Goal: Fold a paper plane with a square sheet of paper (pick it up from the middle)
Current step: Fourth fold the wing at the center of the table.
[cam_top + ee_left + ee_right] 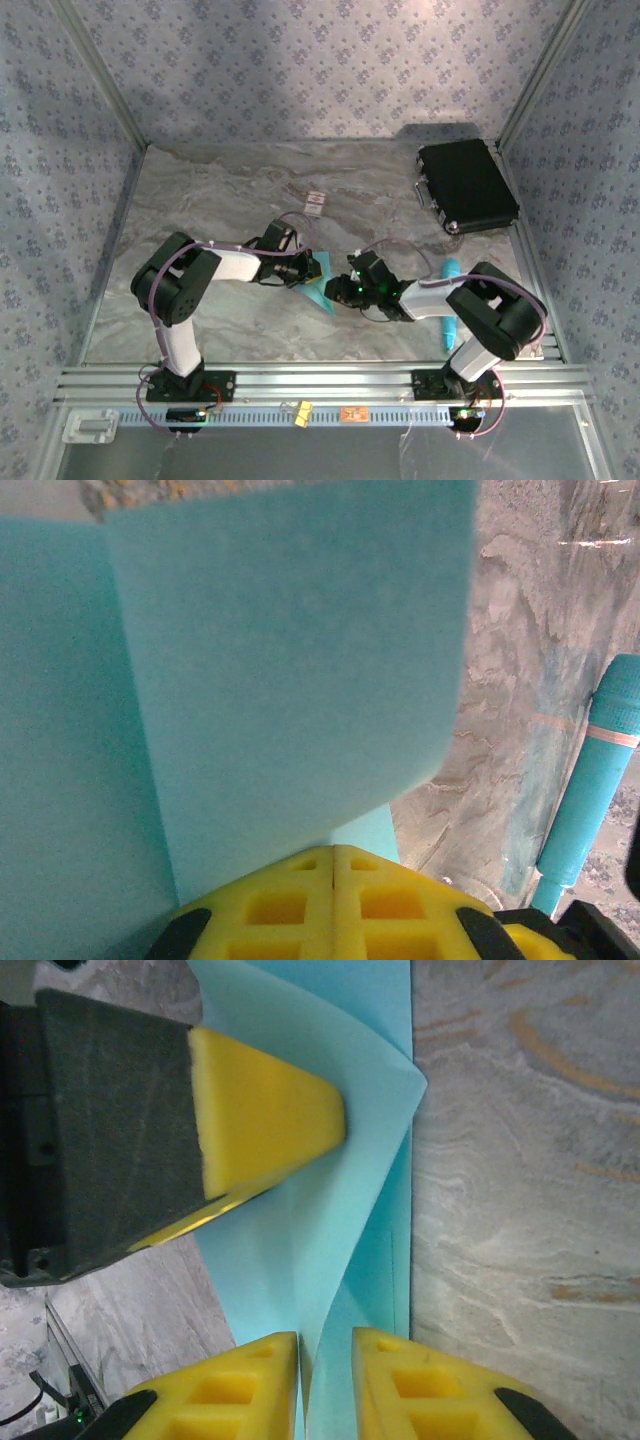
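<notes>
The square sheet of paper (320,293) is light blue and lies partly folded on the marble table between both arms. In the left wrist view a flap of the paper (290,680) stands up from the tips of my left gripper (333,850), whose yellow fingers are pressed together on it. My left gripper (305,268) sits at the sheet's left edge. In the right wrist view a raised fold of the paper (300,1230) runs between the fingers of my right gripper (325,1338); a narrow gap remains, and the fold touches only the left finger. My right gripper (338,290) is at the sheet's right.
A black case (466,186) lies at the back right. A cyan pen-like stick (450,305) lies beside the right arm, also in the left wrist view (590,800). A small white card (316,201) sits further back. Patterned walls enclose the table.
</notes>
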`<state>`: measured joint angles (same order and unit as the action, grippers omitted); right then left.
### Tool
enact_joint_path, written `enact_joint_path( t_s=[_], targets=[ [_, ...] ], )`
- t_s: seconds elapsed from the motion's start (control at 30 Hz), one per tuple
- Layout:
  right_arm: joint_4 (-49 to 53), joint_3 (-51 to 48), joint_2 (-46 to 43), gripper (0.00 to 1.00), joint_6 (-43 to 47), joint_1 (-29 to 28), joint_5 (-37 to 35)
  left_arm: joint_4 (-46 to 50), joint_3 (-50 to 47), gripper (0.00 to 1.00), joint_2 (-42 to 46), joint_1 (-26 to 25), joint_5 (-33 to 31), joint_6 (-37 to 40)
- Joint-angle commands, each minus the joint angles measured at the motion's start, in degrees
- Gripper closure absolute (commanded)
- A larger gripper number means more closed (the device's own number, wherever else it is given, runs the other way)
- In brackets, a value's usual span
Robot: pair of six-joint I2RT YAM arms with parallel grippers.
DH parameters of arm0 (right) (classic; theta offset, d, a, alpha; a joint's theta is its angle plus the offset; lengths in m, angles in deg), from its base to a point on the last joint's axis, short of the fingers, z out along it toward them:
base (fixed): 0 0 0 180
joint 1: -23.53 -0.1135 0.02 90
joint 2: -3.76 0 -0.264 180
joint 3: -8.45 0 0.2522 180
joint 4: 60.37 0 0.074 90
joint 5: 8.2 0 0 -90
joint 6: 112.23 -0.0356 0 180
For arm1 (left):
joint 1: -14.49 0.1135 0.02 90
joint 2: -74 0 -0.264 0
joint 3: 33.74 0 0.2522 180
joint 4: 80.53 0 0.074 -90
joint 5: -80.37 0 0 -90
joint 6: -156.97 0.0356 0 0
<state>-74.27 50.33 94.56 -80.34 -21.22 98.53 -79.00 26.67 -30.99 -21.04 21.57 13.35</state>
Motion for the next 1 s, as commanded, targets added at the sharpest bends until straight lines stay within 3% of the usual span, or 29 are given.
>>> enact_joint_path(
  t_s=[0.0,0.27,0.57,0.97],
  targets=[
    [-2.2,0.2,1.0,0.8,-1.0,-0.6,1.3,3.2,-1.5,0.97,0.1,0.5,-3.5,0.8],
    [-3.0,-2.6,1.7,0.89,-2.1,-2.3,0.1,3.4,-1.7,0.97,0.1,0.6,-3.9,0.6],
    [-5.8,-6.1,2.8,0.9,-4.6,-3.7,-1.1,3.6,-2.0,0.97,0.2,0.9,-4.2,0.5],
    [0.3,-6.5,-2.5,0.86,-2.4,-4.2,-2.5,3.8,-2.3,0.97,0.6,0.9,-4.4,0.5]
  ],
)
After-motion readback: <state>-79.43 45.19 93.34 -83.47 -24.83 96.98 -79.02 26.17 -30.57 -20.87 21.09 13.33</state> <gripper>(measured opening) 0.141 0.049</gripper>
